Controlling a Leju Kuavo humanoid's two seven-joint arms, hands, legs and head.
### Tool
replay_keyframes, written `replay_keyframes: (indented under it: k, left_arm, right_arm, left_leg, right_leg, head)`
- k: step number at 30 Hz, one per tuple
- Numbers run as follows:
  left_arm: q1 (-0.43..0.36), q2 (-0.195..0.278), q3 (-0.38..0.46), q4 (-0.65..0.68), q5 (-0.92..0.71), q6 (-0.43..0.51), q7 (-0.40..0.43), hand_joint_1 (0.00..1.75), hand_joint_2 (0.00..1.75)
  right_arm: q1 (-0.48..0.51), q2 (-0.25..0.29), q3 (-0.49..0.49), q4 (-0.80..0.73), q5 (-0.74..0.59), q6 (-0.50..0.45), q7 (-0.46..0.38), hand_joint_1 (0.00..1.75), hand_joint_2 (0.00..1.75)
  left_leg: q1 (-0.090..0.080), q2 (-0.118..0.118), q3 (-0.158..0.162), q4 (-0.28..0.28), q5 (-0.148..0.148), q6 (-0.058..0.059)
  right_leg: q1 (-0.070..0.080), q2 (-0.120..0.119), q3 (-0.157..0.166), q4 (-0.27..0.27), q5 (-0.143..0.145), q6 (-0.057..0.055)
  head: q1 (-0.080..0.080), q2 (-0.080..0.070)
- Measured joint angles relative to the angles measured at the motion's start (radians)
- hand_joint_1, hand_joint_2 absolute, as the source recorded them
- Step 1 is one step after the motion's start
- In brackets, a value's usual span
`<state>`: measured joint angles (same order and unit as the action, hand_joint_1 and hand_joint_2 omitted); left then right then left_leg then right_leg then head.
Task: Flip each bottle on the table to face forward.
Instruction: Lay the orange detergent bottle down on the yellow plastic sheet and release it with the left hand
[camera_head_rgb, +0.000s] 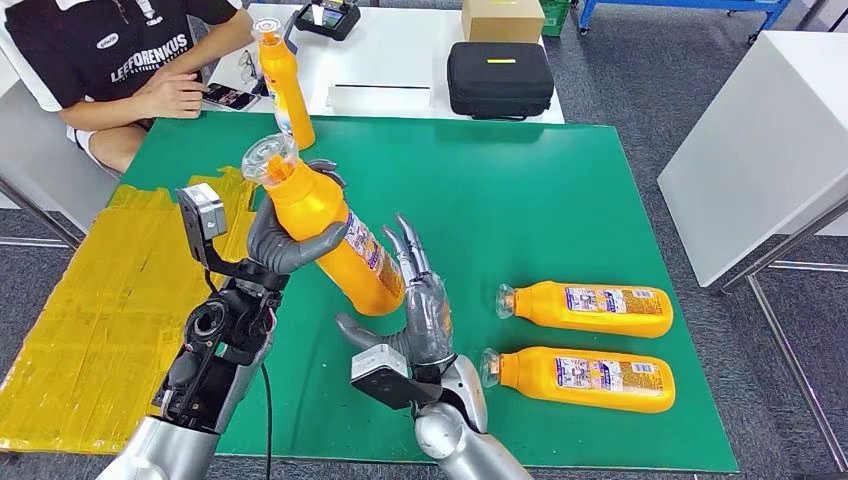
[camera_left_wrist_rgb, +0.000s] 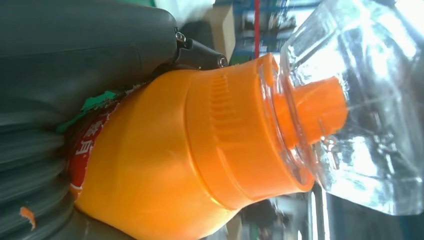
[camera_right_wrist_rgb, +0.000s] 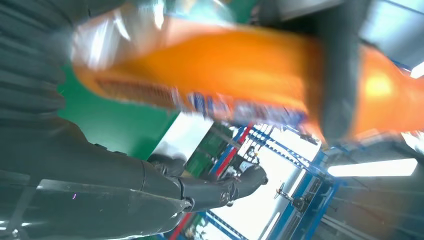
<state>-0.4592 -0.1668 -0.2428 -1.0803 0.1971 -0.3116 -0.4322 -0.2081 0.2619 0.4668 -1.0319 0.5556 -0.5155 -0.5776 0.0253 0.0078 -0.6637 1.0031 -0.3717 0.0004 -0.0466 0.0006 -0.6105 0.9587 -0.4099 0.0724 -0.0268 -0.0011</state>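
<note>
Gripping the held bottle (camera_head_rgb: 325, 235) at its upper body with the left hand (camera_head_rgb: 285, 240), clear cap (camera_head_rgb: 268, 160) tilted toward 11 o'clock, base toward 5 o'clock. Lifted off the green table (camera_head_rgb: 560, 190), long axis slanted. Waiting just beside the base at 4 o'clock: right hand (camera_head_rgb: 420, 300), fingers spread, holding nothing. Lying flat at 3 o'clock, two bottles (camera_head_rgb: 585, 307), caps leftward. Standing at 12 o'clock, an upright bottle (camera_head_rgb: 283, 85). Seated beyond, a person (camera_head_rgb: 130, 60).
</note>
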Motion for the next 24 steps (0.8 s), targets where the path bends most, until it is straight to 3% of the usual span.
replay_keyframes:
  k: [4,12,18,24]
  left_arm:
    - [0.0,0.006,0.014,-0.019,-0.093,0.072,-0.026,1.75,1.75]
    - [0.001,0.015,0.025,-0.039,-0.174,0.127,-0.05,1.75,1.75]
    - [0.001,0.047,0.043,-0.068,-0.49,0.35,-0.084,1.75,1.75]
    - [-0.001,0.077,0.06,-0.076,-0.698,0.504,-0.08,1.75,1.75]
  right_arm:
    - [0.036,-0.022,0.001,-0.117,-0.07,0.057,-0.004,0.0,1.75]
    - [0.074,-0.051,0.008,-0.238,-0.144,0.1,-0.023,0.0,1.75]
    - [0.131,-0.098,0.002,-0.395,-0.317,0.193,-0.024,0.0,1.75]
    - [0.17,-0.13,-0.026,-0.493,-0.377,0.222,-0.023,0.0,1.75]
  left_leg:
    - [0.0,0.0,0.0,0.0,0.0,0.0]
    - [0.0,0.0,0.0,0.0,0.0,0.0]
    - [0.0,0.0,0.0,0.0,0.0,0.0]
    - [0.0,0.0,0.0,0.0,0.0,0.0]
  right_leg:
    - [0.0,0.0,0.0,0.0,0.0,0.0]
    - [0.0,0.0,0.0,0.0,0.0,0.0]
    - [0.0,0.0,0.0,0.0,0.0,0.0]
    - [0.0,0.0,0.0,0.0,0.0,0.0]
  head:
    - [0.0,0.0]
    - [0.0,0.0]
    - [0.0,0.0]
    - [0.0,0.0]
